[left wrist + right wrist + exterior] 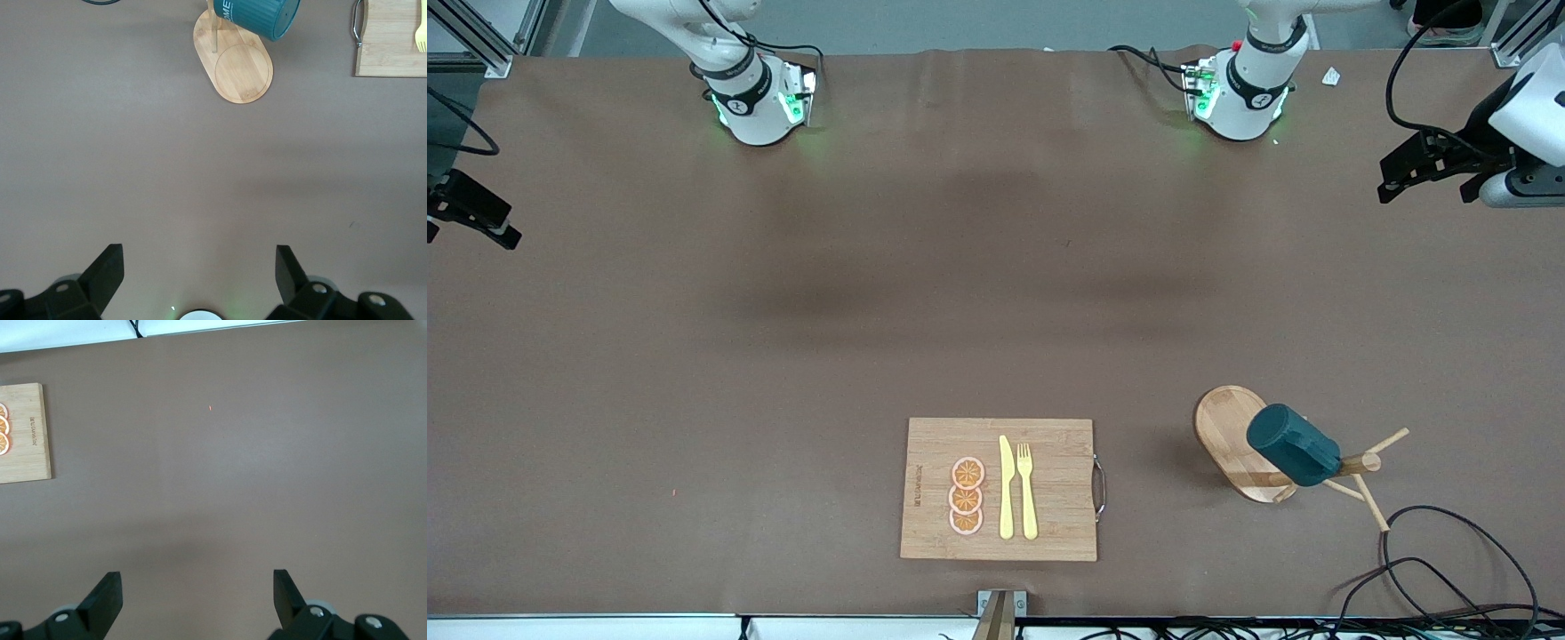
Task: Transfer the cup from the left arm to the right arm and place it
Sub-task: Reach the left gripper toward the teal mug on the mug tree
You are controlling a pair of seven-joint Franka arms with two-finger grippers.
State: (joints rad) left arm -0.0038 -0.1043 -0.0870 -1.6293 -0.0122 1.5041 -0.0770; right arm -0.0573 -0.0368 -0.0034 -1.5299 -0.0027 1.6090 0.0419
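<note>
Two grippers up, both jaws released, nothing held, both arms waiting.

Right gripper (pixel 196 577): hangs at approx 9 o'clock of the front view, over the brown table cover (pixel 871 311) at the right arm's end. Fingers (pixel 107 587) spread wide, only bare cover between them in its wrist cam.

Rectangular bamboo cutting board (pixel 1054 444): at 6 o'clock of the front view, flat on the cover, close to the table edge nearest the front cam. Thin metal handle (pixel 1100 487) on the board's 3 o'clock edge. On the board:
- 3 round orange slices (pixel 967 496), in a column, each touching the next
- pale yellow plastic knife (pixel 1006 489), at 3 o'clock of the slices, just beside them
- pale yellow plastic fork (pixel 1027 493), at 3 o'clock of the knife, parallel to it, tines toward 12

Wooden mug stand w/ oval base (pixel 1225 427): at approx 4 o'clock of the front view, at 3 o'clock of the board, apart from it. Centre post carries thin wooden pegs (pixel 1389 440).

Small dark teal ribbed cup (pixel 1292 456): hung on the stand, tilted, closed bottom toward 10 o'clock, body over the base. White lettering on its side in the left wrist cam. Handle and inside not visible.

Black cable (pixel 1449 542): loops on the cover at 5 o'clock of the stand, near the pegs.

Left gripper (pixel 198 253): at approx 2 o'clock of the front view, over the cover at the left arm's end. Fingers (pixel 107 267) spread wide, well apart from cup and stand, both of which show in its wrist cam.
</note>
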